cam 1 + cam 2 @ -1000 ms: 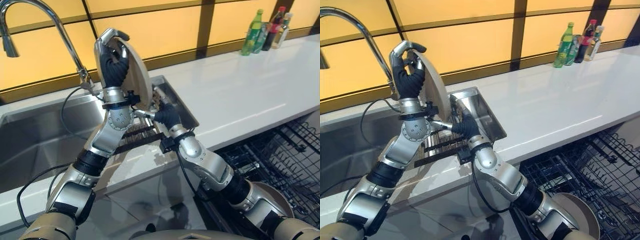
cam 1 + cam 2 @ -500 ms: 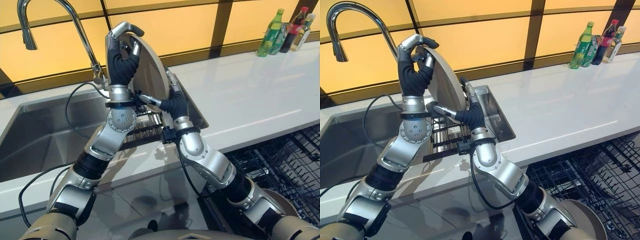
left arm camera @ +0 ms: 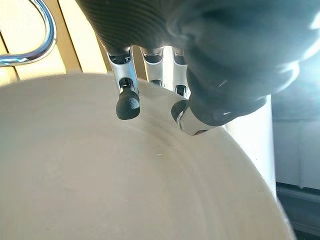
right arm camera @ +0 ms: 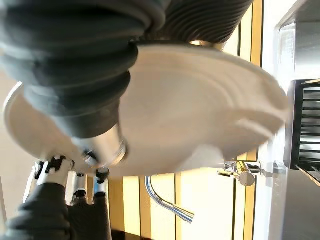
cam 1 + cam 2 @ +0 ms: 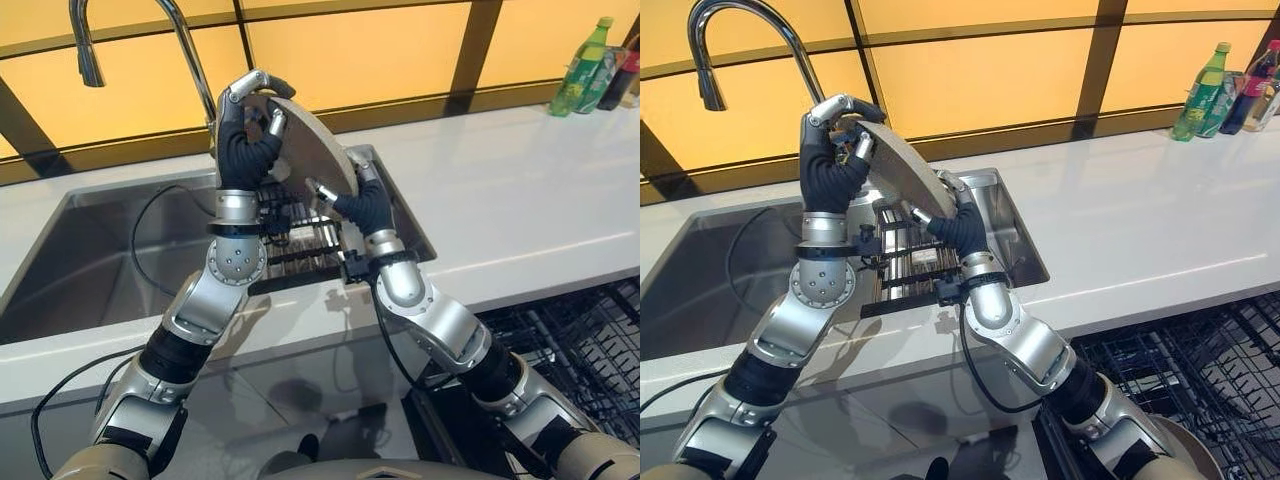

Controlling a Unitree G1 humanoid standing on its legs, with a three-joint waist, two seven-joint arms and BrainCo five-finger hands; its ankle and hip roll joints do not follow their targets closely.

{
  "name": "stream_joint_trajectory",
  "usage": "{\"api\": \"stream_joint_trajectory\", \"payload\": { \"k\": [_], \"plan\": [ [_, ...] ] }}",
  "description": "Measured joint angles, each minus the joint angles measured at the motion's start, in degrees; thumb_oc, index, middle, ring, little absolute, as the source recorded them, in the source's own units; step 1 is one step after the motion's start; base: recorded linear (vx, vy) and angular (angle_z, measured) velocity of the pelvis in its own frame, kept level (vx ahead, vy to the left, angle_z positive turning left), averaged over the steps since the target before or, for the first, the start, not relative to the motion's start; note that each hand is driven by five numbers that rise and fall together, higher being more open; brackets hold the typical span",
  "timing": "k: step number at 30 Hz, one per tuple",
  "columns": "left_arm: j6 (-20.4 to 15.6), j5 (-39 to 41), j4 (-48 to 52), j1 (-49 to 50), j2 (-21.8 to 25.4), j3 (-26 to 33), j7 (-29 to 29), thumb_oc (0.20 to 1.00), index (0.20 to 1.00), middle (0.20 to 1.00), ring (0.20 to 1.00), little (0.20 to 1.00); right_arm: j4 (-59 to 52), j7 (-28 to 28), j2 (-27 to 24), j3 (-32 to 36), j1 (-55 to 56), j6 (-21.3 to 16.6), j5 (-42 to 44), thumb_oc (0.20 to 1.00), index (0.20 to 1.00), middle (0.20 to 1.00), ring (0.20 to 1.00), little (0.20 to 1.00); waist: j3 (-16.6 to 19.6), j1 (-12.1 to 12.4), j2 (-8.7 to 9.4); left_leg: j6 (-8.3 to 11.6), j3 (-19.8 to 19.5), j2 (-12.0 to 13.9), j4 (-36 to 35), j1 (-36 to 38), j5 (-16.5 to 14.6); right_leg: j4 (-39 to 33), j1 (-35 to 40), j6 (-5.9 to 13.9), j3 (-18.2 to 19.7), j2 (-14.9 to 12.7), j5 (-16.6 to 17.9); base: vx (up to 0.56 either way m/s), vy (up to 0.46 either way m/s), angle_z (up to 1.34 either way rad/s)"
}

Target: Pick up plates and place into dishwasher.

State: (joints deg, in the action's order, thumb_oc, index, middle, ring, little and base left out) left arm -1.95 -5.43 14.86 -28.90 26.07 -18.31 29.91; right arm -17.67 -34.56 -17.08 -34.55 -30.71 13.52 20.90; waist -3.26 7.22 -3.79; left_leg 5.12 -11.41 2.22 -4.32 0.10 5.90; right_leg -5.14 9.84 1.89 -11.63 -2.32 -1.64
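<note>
Gripping plate (image 5: 312, 150) w/ both hands above sink (image 5: 90, 250): left hand (image 5: 243, 135) curled on top rim, right hand (image 5: 362, 205) clasping lower edge; plate tilted.

The left hand (image 3: 210, 60) reached in under its dark ribbed cover, its silver fingers (image 3: 122, 65) in a row beside it. One dark fingertip pressed on the cream plate (image 3: 100, 185) near its rim, and the thumb lay against the plate just beside that fingertip, so the hand pinched the plate's edge. The plate's broad pale face showed a faint raised ring curving inside the rim. Past the plate's edge a chrome faucet (image 3: 35, 45) curved before yellow wall panels (image 3: 85, 45).
</note>
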Motion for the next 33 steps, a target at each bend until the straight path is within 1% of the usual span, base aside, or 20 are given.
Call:
{"api": "stream_joint_trajectory", "payload": {
  "k": [8, 13, 19, 20, 21, 22, 25, 28, 31, 33],
  "plan": [
    [0.1, -0.1, 0.1, 0.6, 0.0, 0.2, -0.7, 0.2, 0.2, 0.2, 0.2, 0.2, 0.0, 2.6, -0.9, 0.8, 0.1, 0.9, 0.0, 0.2, 0.2, 0.2, 0.2, 0.2, 0.0, -0.1, 0.51, -0.06, -0.3, -0.2, -0.1, -0.2, 0.1, 0.0, 0.0, 0.14, -0.1, 0.0, -0.1, 0.0, 0.0, 0.01],
    [0.1, -0.1, 0.1, 0.6, 0.0, 0.3, -0.8, 0.2, 0.2, 0.2, 0.2, 0.2, 0.0, 4.2, -0.8, 1.5, 0.0, 1.6, -0.4, 0.2, 0.2, 0.2, 0.2, 0.2, -0.1, -0.1, 0.81, -0.04, -1.3, -0.4, -0.1, -0.7, 0.5, 0.0, -0.1, 0.17, -0.1, -0.1, -0.2, -0.01, 0.01, 0.11],
    [0.4, 0.1, 0.1, 0.6, -0.1, 0.6, -1.3, 0.2, 0.2, 0.2, 0.2, 0.2, 0.0, 7.0, -0.9, 2.7, 0.0, 2.6, -2.5, 0.2, 0.2, 0.2, 0.2, 0.2, -0.1, 0.0, 1.93, -0.02, -1.3, -0.4, -0.1, -0.7, 0.5, 0.0, 0.0, 0.18, -0.1, -0.1, -0.2, 0.0, 0.0, 0.0],
    [0.5, 0.7, 0.1, 0.6, -0.1, 0.6, -1.4, 0.404, 0.404, 0.404, 0.404, 0.404, 0.0, 7.2, -1.0, 2.8, 0.0, 2.8, -3.0, 0.2, 0.2, 0.2, 0.2, 0.2, 0.0, 0.0, 2.05, -0.02, -1.3, -0.4, -0.1, -0.7, 0.5, 0.0, 0.0, 0.18, -0.1, -0.1, -0.2, 0.0, 0.0, 0.0],
    [0.6, 1.6, 0.1, 0.6, -0.1, 0.7, -1.5, 0.9, 0.9, 0.9, 0.9, 0.9, 0.0, 7.6, -1.3, 3.1, 0.0, 3.0, -3.6, 0.2, 0.2, 0.2, 0.2, 0.2, -0.1, 0.0, 2.12, -0.04, -1.3, -0.4, -0.1, -0.7, 0.5, 0.0, 0.0, 0.18, -0.1, -0.1, -0.2, 0.0, 0.0, 0.0],
    [0.6, 2.6, 0.1, 0.6, -0.1, 0.7, -2.0, 1.0, 1.0, 1.0, 1.0, 1.0, 0.0, 8.2, -1.5, 3.4, 0.0, 3.2, -4.0, 0.2, 0.2, 0.2, 0.2, 0.2, -0.1, 0.0, 2.15, -0.05, -1.3, -0.4, -0.1, -0.7, 0.5, 0.0, 0.0, 0.18, -0.1, -0.1, -0.2, 0.0, 0.0, 0.0],
    [0.5, 4.1, 0.3, 0.7, 0.0, 0.8, -3.2, 1.0, 1.0, 1.0, 1.0, 1.0, 0.0, 10.0, -2.1, 5.2, 0.0, 3.7, -4.2, 0.2, 0.2, 0.2, 0.2, 0.2, -0.1, -0.1, 2.15, -0.09, -1.3, -0.5, -0.1, -0.7, 0.5, 0.0, 0.0, 0.19, -0.1, -0.1, -0.2, -0.01, 0.004, 0.0],
    [0.2, 4.5, 0.3, 1.8, 0.0, 2.4, -3.1, 1.0, 1.0, 1.0, 1.0, 1.0, 0.0, 12.5, -3.8, 8.2, 0.2, 3.5, -5.5, 0.2, 0.2, 0.2, 0.2, 0.2, -0.1, -0.1, 2.14, -0.09, -1.3, -0.4, -0.4, -0.7, 0.5, 0.0, 0.0, 0.24, -0.1, -0.2, -0.3, -0.01, 0.003, 0.0],
    [-0.2, 5.0, 0.5, 4.5, 0.0, 7.1, -1.4, 1.0, 1.0, 1.0, 1.0, 1.0, -0.1, 14.8, -6.3, 12.4, 2.0, 3.3, -8.0, 0.2, 0.2, 0.2, 0.2, 0.2, -0.1, -0.3, 2.14, -0.15, -1.2, -0.4, -0.5, -0.6, 0.6, 0.0, 0.0, 0.29, -0.1, -0.3, -0.4, 0.0, 0.0, 0.0],
    [-1.1, 5.3, 0.9, 6.5, 0.0, 11.0, 0.1, 1.0, 1.0, 1.0, 1.0, 1.0, -0.2, 16.4, -7.8, 15.1, 3.9, 2.9, -9.1, 0.2, 0.2, 0.2, 0.2, 0.2, -0.1, -0.4, 2.16, -0.18, -1.2, -0.4, -0.6, -0.6, 0.6, 0.0, -0.1, 0.31, -0.1, -0.4, -0.4, 0.02, -0.012, 0.01]
  ]
}}
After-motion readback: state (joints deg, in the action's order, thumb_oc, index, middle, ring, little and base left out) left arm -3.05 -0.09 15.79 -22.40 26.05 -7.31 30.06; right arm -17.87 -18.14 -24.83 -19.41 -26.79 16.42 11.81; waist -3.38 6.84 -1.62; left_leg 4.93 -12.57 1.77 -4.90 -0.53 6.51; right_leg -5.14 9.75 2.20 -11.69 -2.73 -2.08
